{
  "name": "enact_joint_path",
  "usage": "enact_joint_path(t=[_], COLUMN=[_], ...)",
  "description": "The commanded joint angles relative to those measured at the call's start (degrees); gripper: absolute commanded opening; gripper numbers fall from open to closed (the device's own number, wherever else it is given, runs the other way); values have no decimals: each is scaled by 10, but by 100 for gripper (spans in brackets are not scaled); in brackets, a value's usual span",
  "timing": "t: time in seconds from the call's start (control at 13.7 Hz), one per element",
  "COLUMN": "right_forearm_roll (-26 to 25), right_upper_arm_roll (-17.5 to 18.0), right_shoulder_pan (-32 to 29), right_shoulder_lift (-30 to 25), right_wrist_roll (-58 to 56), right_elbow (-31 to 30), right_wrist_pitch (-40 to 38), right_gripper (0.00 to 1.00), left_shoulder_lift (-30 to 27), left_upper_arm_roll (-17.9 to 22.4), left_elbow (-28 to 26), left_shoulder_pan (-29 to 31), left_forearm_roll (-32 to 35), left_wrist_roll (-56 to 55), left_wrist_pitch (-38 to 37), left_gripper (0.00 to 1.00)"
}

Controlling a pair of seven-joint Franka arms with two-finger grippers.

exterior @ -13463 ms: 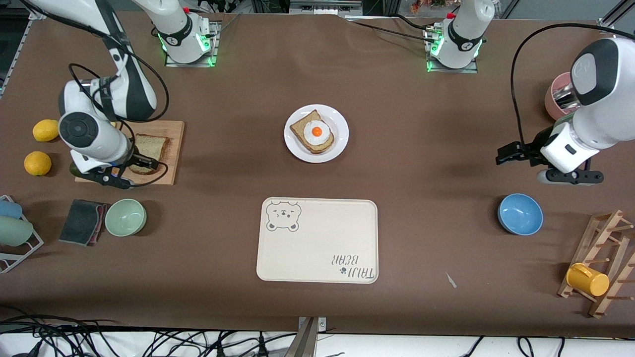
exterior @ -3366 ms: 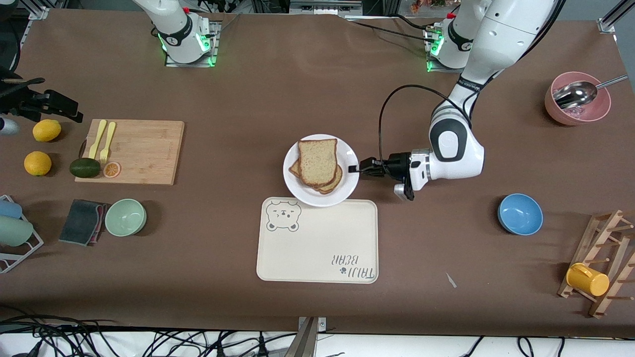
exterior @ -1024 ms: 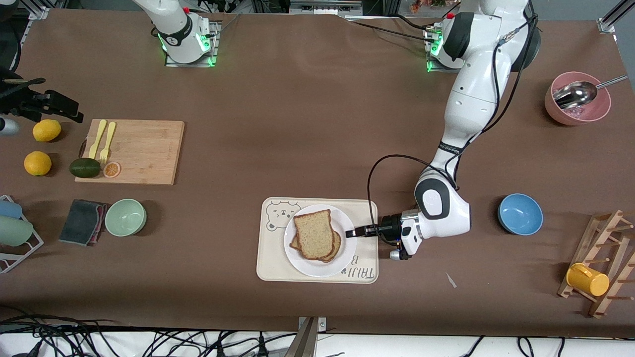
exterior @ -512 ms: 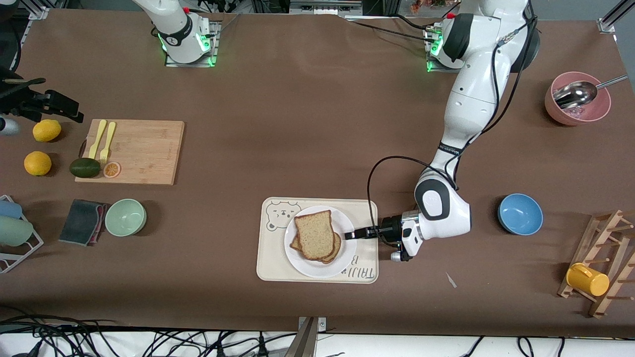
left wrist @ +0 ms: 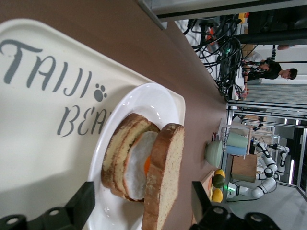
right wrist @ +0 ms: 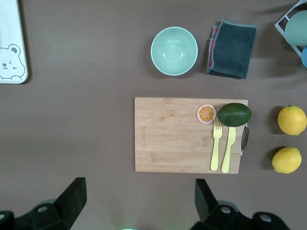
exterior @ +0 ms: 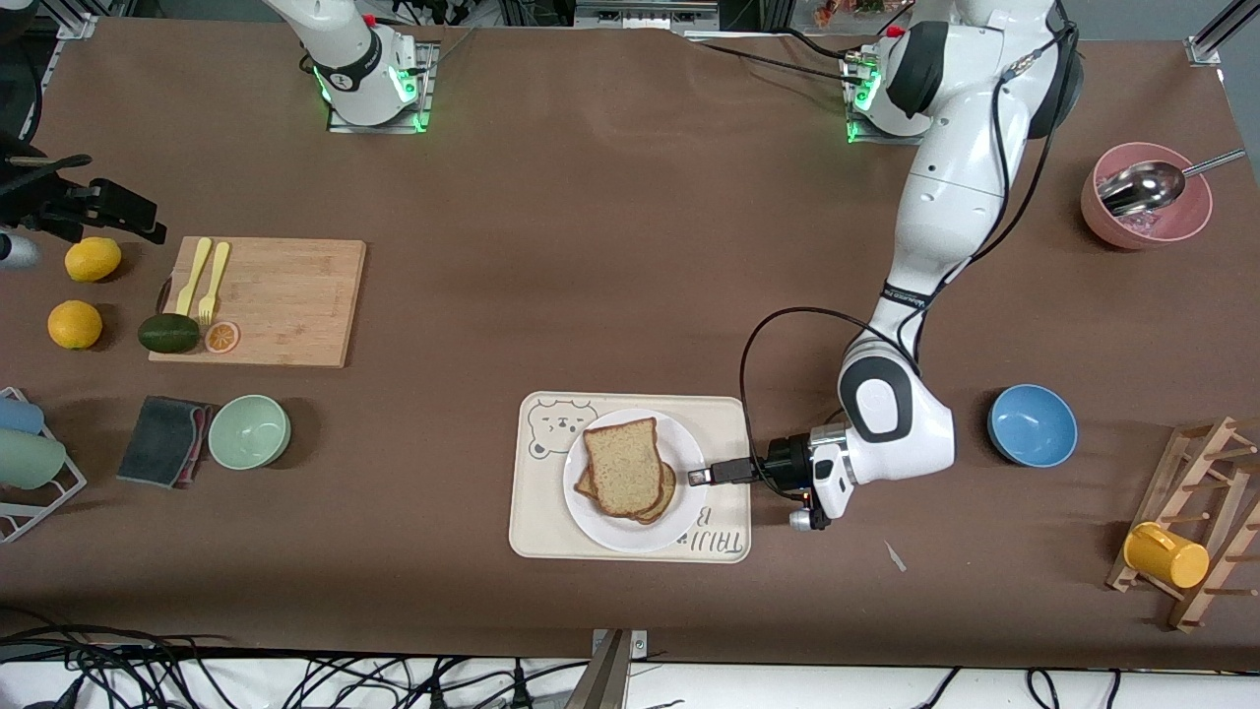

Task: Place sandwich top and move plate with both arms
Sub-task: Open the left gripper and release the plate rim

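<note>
A robotics lab: two arm bases (exterior: 369, 74) bolted at twelve o'clock on a brown-covered table (exterior: 591, 197), loose cables (exterior: 197, 675) at six, metal framing beyond.

Egg (left wrist: 139, 163) mostly covered by sandwich top (exterior: 622, 466), but white and some yolk seen between slices. Lower slice (exterior: 665, 490) mostly hidden in the front view. Tray (exterior: 536, 522) lettering partly covered by plate (exterior: 630, 535). Right gripper (exterior: 59, 205) cut off at the front view's edge. Left gripper (left wrist: 144, 211) cropped in its wrist view, only fingertips (left wrist: 86, 201) showing. Rack (exterior: 20, 492) cut off too.
</note>
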Motion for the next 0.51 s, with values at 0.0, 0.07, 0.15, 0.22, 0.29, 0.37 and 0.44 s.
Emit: enact_joint_path(t=[0.0,0.07,0.15,0.22,0.29,0.37,0.44], right_forearm_roll=[0,0,0,0,0,0,0], right_upper_arm_roll=[2,2,2,2,2,2,2], right_shoulder_pan=[-1,-1,-1,-1,-1,-1,-1], right_shoulder_lift=[-8,-9,-8,-8,-8,-8,-8], right_wrist_roll=[6,6,6,6,6,6,6], right_elbow=[-9,-9,-9,-9,-9,-9,-9], right_wrist_pitch=[6,6,6,6,6,6,6], right_gripper=[100,100,100,100,100,100,100], left_shoulder_lift=[-71,-96,-112,-123,-141,-162,-182], left_upper_arm_roll=[3,5,4,5,5,4,5], left_elbow=[-75,-91,-100,-100,-102,-106,-117], left_shoulder_pan=[8,14,33,44,49,51,55], left_forearm_roll=[22,61,106,157,218,269,308], left_wrist_roll=[5,5,5,6,0,-11,-42], left_wrist_pitch=[-19,-28,-48,-76,-92,-97,-103], left_gripper=[99,99,99,99,99,99,99])
